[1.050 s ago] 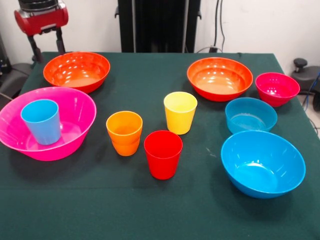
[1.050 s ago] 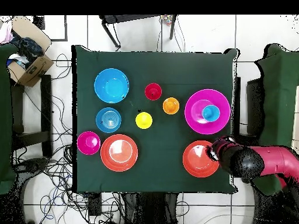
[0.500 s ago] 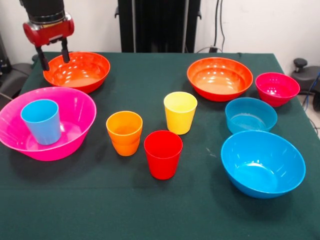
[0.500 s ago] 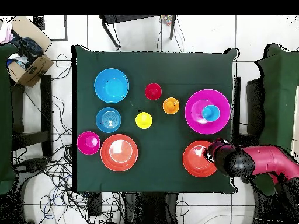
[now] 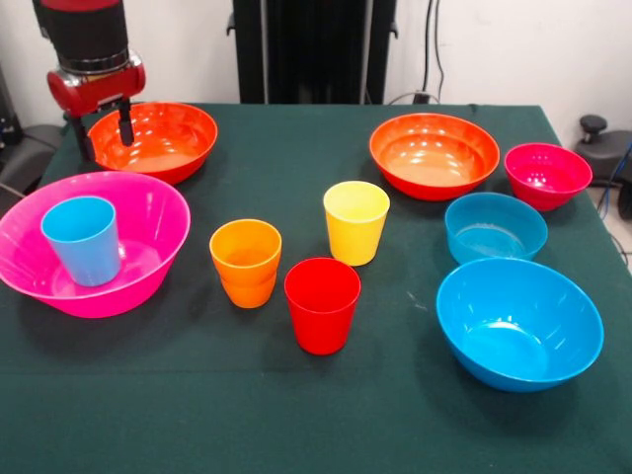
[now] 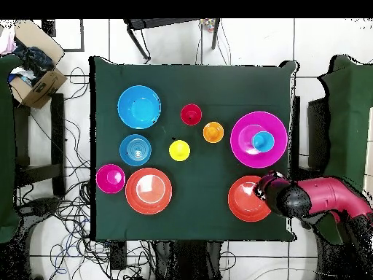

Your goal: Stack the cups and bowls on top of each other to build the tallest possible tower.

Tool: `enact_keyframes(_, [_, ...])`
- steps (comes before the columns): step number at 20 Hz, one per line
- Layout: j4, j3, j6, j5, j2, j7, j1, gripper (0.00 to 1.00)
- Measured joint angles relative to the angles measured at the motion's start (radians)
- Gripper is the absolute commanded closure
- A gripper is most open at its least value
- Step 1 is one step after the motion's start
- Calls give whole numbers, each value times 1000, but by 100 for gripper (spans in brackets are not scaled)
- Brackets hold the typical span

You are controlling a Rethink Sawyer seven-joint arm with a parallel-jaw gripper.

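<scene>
Black jaws [image 5: 103, 131] stand parted astride the near-left rim of one orange-red bowl [image 5: 158, 138], grasping nothing yet. Glossy, thin and stiff, that bowl looks light and slippery; its rim seems the only sensible hold. Just beside it sits the pink bowl [image 5: 148, 212] holding the light blue cup [image 5: 83, 239]. Orange cup [image 5: 246, 262], yellow cup [image 5: 355, 221] and red cup [image 5: 322, 304] stand mid-desk [image 5: 296, 415], apart. No tower exists yet.

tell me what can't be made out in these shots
- Pincer, front view: whether it touches the orange-red bowl cannot be told; the fingers straddle its rim.
- Pincer, overhead view: hidden under the arm's head.
- Light blue cup, front view: its inside bottom is hidden by its near wall.
</scene>
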Motion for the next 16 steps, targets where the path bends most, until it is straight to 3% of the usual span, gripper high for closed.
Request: enact_keyframes(16, [-43, -21, 0, -35, 76, 0, 1, 0])
